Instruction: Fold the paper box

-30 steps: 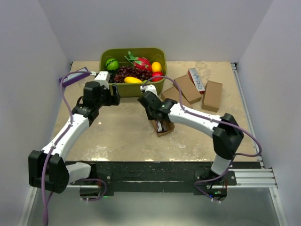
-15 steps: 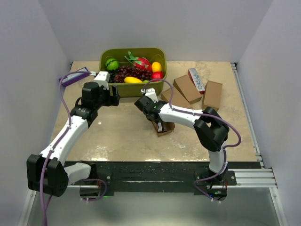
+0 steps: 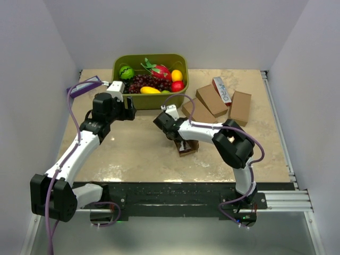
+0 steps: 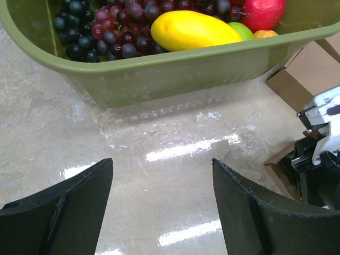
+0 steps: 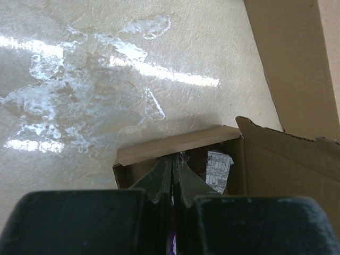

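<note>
The paper box (image 3: 187, 146) is a small brown carton lying open-ended on the table in front of the green bin. In the right wrist view its open mouth (image 5: 175, 149) faces me, with one flap (image 5: 287, 159) spread to the right and a white printed piece (image 5: 217, 169) inside. My right gripper (image 3: 177, 137) is shut, its tips (image 5: 173, 160) pushed together into the box mouth under the top flap. My left gripper (image 3: 129, 109) is open and empty (image 4: 162, 162), well above bare table left of the box (image 4: 277, 171).
A green bin (image 3: 150, 101) of toy fruit stands at the back, close in the left wrist view (image 4: 159, 69). Three plain brown cartons (image 3: 212, 100) (image 3: 240, 107) and a white-and-red lettered carton (image 3: 223, 89) lie at the back right. A purple-and-white box (image 3: 85, 86) lies back left.
The right arm's elbow has swung in to the left and folded up, while its shut gripper moved down to the box mouth. The left arm has hardly moved.
</note>
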`<state>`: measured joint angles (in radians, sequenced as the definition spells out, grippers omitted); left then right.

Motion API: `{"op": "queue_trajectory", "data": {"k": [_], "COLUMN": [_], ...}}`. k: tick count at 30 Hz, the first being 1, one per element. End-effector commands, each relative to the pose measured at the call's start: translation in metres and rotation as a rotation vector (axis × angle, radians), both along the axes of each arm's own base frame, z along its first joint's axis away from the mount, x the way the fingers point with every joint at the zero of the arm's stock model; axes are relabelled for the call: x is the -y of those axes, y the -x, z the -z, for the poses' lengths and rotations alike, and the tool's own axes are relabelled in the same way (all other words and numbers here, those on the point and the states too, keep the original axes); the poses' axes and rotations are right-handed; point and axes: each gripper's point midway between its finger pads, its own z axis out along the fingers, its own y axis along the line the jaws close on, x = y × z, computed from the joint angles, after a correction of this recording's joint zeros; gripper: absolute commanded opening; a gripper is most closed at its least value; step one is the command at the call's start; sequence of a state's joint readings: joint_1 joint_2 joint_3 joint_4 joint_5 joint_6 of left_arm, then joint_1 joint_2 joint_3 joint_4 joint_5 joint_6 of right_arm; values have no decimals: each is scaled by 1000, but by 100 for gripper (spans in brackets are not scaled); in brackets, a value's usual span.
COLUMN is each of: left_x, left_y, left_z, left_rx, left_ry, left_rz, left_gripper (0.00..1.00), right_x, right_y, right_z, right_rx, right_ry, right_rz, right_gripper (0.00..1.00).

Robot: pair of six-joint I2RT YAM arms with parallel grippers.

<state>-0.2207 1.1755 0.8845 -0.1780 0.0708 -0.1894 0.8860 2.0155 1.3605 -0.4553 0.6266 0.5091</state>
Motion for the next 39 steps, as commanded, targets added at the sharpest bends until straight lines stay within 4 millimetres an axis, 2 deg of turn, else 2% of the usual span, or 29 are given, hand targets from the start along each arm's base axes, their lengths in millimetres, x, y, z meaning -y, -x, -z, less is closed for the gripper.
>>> {"op": "queue_trajectory", "data": {"k": [1,3,6,7,8,10,11,12,13,14,16,17,20,24,30,31,33,34,39], "left_x": [3,2,4,5,5,6,6,7,8,9,12,13,17,18,18,18,18,19,19], "left_y": [2,1,2,2,2,2,2,2,3,3,3,3,5,5,6,6,6,6,6], "left_z": [-8,-8,-7,-7,-6,-7,-6,-6,-4,-3,-2,-1,-1,0,1,1,0,1,-1], "left_rx": [32,33,29,31,28,29,28,29,24,18,15,9,7,5,1,1,3,1,3], "left_ry": [-4,-3,1,3,1,4,3,7,7,8,15,18,25,26,24,25,26,27,27], "left_rz": [27,27,37,39,40,46,48,54,59,65,80,85,107,115,115,117,120,121,123], "left_gripper": [80,80,80,80,80,80,80,80,80,80,80,80,80,80,81,81,81,81,81], "right_x": [-15,-25,-33,-36,-37,-42,-41,-40,-39,-31,-14,-3,27,54,73,74,68,65,35], "right_y": [-2,-4,-3,-3,0,7,13,17,23,31,36,41,42,34,26,26,23,24,20], "right_z": [-23,-40,-68,-77,-85,-112,-118,-124,-142,-139,-152,-147,-147,-143,-117,-112,-105,-102,-104], "right_rx": [31,42,60,68,71,85,79,78,91,69,97,81,83,89,29,17,-4,-15,-20], "right_ry": [-105,-153,-210,-229,-246,-312,-328,-347,-394,-383,-376,-341,-257,-197,-121,-108,-101,-103,-158], "right_rz": [-13,-37,-74,-87,-98,-140,-153,-160,-165,-163,-134,-121,-62,-10,-17,-35,-97,-126,-314], "right_gripper": [1,2,12,21,26,35,46,52,58,65,72,77,82,83,81,75,70,62,37]}}
